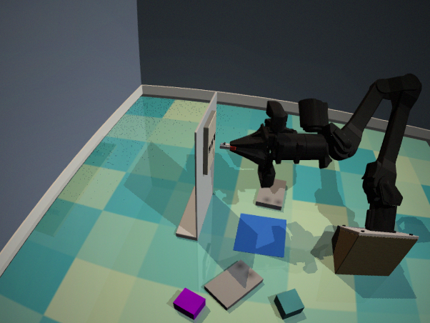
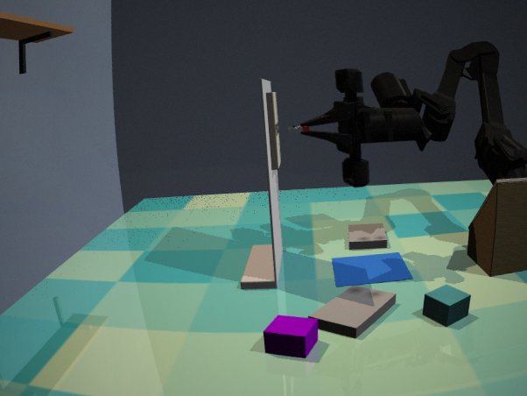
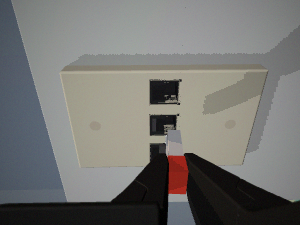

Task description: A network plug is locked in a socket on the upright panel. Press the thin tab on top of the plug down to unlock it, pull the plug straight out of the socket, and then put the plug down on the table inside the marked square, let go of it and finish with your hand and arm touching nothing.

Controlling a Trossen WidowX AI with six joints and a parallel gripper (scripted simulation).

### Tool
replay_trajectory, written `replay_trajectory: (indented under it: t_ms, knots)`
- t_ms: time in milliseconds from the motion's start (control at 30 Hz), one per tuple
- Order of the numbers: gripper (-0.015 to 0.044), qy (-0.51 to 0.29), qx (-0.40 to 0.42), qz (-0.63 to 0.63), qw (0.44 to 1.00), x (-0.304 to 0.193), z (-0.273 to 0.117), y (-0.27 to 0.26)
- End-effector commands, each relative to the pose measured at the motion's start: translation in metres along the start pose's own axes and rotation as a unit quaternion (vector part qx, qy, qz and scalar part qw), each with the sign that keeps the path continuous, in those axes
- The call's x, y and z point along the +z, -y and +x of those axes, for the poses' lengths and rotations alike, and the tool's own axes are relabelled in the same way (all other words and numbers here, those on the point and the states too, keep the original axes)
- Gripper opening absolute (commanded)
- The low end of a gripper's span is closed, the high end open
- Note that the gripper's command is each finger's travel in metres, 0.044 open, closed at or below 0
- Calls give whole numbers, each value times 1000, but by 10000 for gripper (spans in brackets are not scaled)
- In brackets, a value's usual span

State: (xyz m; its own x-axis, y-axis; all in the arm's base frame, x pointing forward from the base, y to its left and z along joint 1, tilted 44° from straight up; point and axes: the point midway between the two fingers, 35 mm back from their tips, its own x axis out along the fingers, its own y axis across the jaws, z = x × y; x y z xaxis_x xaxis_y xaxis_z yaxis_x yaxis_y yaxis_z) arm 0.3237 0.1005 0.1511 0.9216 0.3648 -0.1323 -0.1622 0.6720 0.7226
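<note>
The plug [image 1: 225,146] [image 2: 296,128] [image 3: 175,143] has a clear-grey front and a red rear part. It is out of the socket, with a gap between its front end and the upright panel [image 1: 204,200] [image 2: 275,210] [image 3: 120,29]. My gripper [image 1: 233,146] [image 2: 303,129] [image 3: 174,162] is shut on the plug's red part and points level at the panel, high above the table. The cream socket plate [image 1: 211,161] [image 2: 274,149] [image 3: 115,99] shows three dark openings in the wrist view. The marked square [image 1: 246,229] [image 2: 350,276] is blue and lies flat on the table, below and nearer the cameras.
A grey-pink slab [image 1: 268,196] [image 2: 368,232] lies behind the square, another [image 1: 228,286] [image 2: 350,311] in front. A purple block [image 1: 188,301] [image 2: 290,335] and a teal block [image 1: 290,301] [image 2: 446,302] are nearer the cameras. The arm's base block [image 1: 375,254] [image 2: 509,228] stands at the right.
</note>
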Motion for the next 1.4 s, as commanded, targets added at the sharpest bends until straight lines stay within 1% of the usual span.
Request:
replay_trajectory:
  t_ms: [0,1367]
  knots:
    - [0,0,-1,-2,1000,-1,-3,1]
    - [0,-1,-1,-2,1000,-4,-18,1]
